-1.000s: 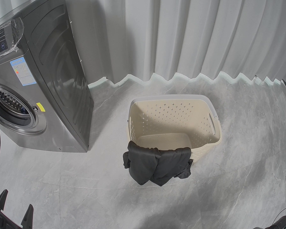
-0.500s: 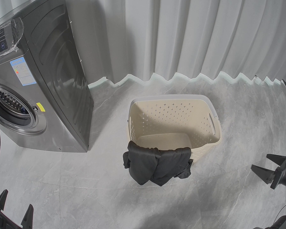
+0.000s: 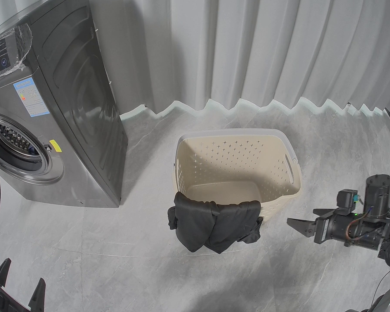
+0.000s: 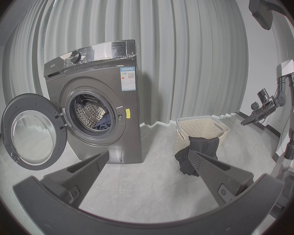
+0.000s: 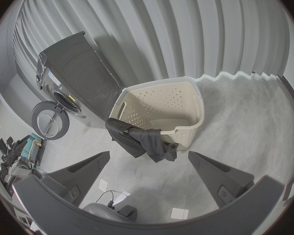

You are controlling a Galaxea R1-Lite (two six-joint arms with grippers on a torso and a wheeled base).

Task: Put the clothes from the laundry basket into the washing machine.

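One washing machine [image 3: 65, 109], grey and front-loading, is shown at the left edge of the floor [image 3: 138, 256], its back towards the white curtain [image 3: 255, 44] that closes the floor's far edge. One round door [image 4: 32, 131] is seen in the left wrist view swung wide open on its hinge, and some dark cloth [image 4: 103, 124] is seen lying low in the steel drum.

One cream laundry basket [image 3: 238, 133], perforated and with a slot handle in its side wall, is placed near the middle of the floor, well apart from the machine.

One dark grey garment [image 3: 212, 226] is draped over the basket's near rim. Most of it is hung down the outer wall towards the floor, and a smaller part is folded inside.

Two grippers are shown. The right gripper [image 3: 301, 216] is held slanted down above the floor to the right of the basket, pointed at the basket's near right corner, near it but apart. Its jaws are spread wide and nothing is gripped. The left gripper [image 3: 22, 276] is kept high above the floor's near left corner, facing the machine, its jaws likewise parted wide and unladen.

In the right wrist view one cable [image 5: 109, 195] and three pale slips [image 5: 179, 213] are seen on the floor near the robot.
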